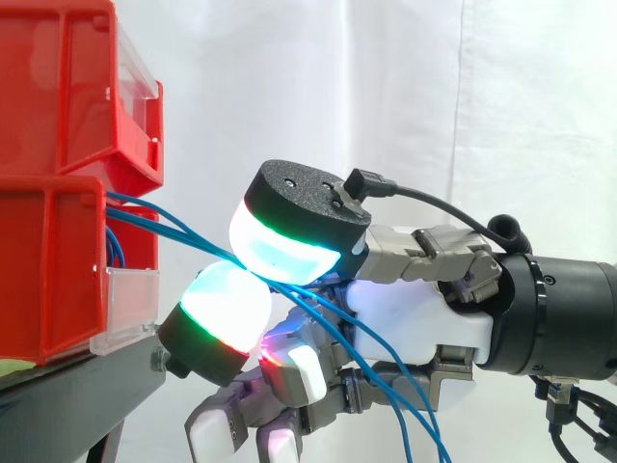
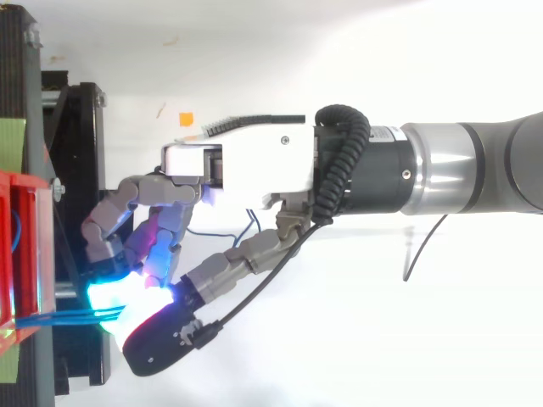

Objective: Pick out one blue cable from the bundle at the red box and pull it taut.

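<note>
Side view: my hand (image 1: 415, 328) comes in from 3 o'clock. Two red bins sit at 9 o'clock, the upper bin (image 1: 67, 87) stacked on the lower bin (image 1: 48, 280). They rest on a black stand (image 1: 77, 386), with a white curtain (image 1: 386, 96) behind.

Blue cables (image 1: 154, 219) come out of the front of the lower bin. They slope toward 4 o'clock and go in between my two glowing pads (image 1: 284, 246). Then they come out heading to 5 o'clock, past my palm. The pads are pressed together on the cables, so I am pinching them. I cannot tell how many are caught, because the top pad covers that spot.

A clear flap (image 1: 130, 299) on the lower bin hangs just under the cables, near my lower pad. My other fingers curl at 6 o'clock, below the cables.

Top view looks down on my arm lying across from 3 o'clock, with the bins (image 2: 17, 254) at 8 o'clock. The cables (image 2: 59, 319) run close together from the bins to my pads, crossing over the stand (image 2: 81, 212). Some blue cable loops under my palm. An orange mark (image 2: 186, 119) sits at 10 o'clock from my palm, well apart from the cables.
</note>
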